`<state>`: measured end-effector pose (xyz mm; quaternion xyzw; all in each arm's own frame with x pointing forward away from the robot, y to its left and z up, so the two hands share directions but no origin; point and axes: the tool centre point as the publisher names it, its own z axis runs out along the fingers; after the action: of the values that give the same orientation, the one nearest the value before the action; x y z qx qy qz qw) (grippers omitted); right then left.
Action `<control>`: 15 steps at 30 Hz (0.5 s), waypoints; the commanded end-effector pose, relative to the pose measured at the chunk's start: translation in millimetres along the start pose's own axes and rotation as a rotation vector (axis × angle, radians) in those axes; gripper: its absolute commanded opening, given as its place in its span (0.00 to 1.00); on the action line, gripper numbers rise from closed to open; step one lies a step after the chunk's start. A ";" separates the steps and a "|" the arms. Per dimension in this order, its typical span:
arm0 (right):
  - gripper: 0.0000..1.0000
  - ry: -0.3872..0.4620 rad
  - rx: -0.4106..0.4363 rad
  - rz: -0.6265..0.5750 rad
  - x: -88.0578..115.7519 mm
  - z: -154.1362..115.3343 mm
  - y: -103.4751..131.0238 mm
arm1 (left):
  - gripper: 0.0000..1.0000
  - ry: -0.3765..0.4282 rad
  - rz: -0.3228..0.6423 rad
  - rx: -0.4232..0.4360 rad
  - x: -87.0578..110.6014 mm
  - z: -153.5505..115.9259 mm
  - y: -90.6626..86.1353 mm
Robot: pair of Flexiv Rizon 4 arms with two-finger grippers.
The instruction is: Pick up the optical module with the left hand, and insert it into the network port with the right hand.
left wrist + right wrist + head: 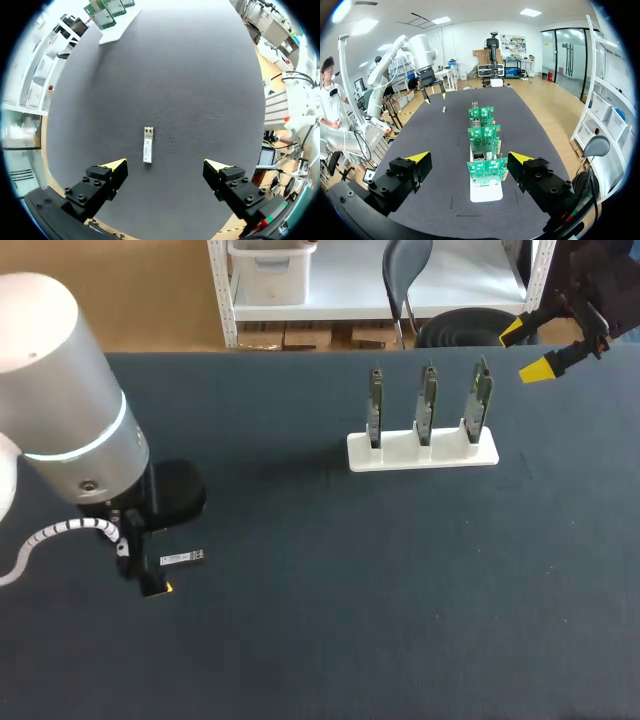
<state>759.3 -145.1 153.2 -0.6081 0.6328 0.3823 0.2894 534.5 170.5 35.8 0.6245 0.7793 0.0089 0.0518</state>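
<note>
A dark worktop point(400, 590) is bearing a white rack point(422, 452) of three green boards point(428, 400) near its far edge. The right gripper point(468, 157) is hanging at the far right corner, jaws spread. The left gripper point(165, 164) is hovering, jaws spread, above the optical module point(148, 145) by the left edge.

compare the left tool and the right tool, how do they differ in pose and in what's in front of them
The left tool points down at the table; the right tool points more level, along it. The left tool has the optical module lying flat just ahead of it; the right tool faces a row of green boards upright in a white stand. Both are open and hold nothing.
</note>
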 end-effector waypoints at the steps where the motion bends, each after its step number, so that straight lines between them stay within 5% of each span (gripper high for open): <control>1: 1.00 0.000 0.006 -0.001 0.0 0.5 2.4 | 1.00 0.015 0.005 0.023 -1.7 12.0 8.4; 15: 1.00 0.000 0.006 -0.001 0.0 0.5 2.4 | 1.00 0.046 0.006 0.020 4.2 38.1 17.4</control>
<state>759.3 -145.1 153.2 -0.6081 0.6328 0.3823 0.2894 549.9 177.0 4.9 0.6263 0.7788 0.0171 0.0295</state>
